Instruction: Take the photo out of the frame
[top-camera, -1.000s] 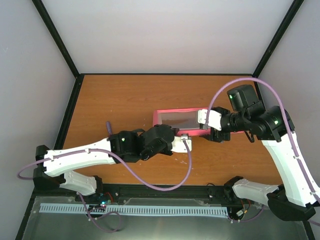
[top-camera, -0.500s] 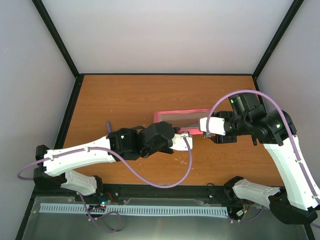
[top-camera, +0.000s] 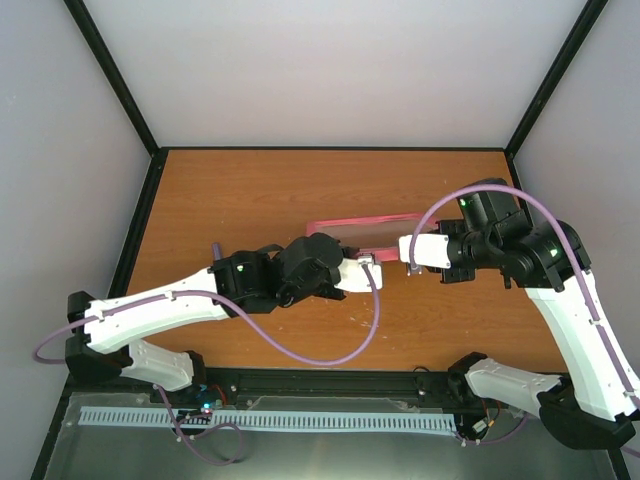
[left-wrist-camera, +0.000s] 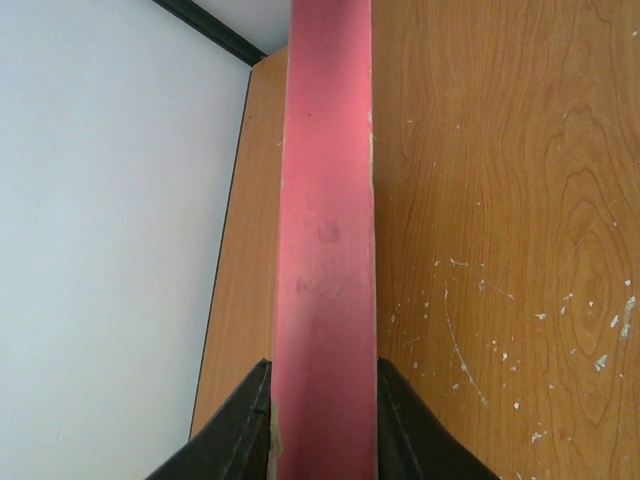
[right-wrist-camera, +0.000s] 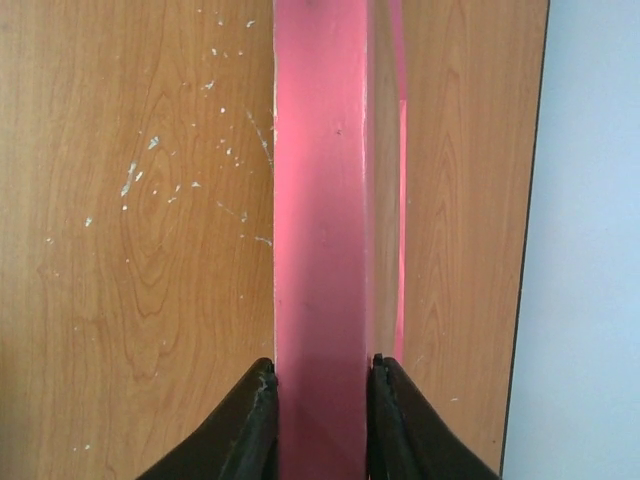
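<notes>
Presently left gripper (left-wrist-camera: 323, 385) and right gripper (right-wrist-camera: 322, 375) each pinch the frame (top-camera: 360, 220) between their fingertips; the photo appears not yet removed.

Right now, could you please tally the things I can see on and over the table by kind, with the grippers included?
pink frame, tipped up on edge: 1
grippers, each clamped on the frame: 2 (left gripper, right gripper)
wooden table: 1
purple stick-like thing: 1
Total: 5
The photo itself does not show from these angles.
</notes>
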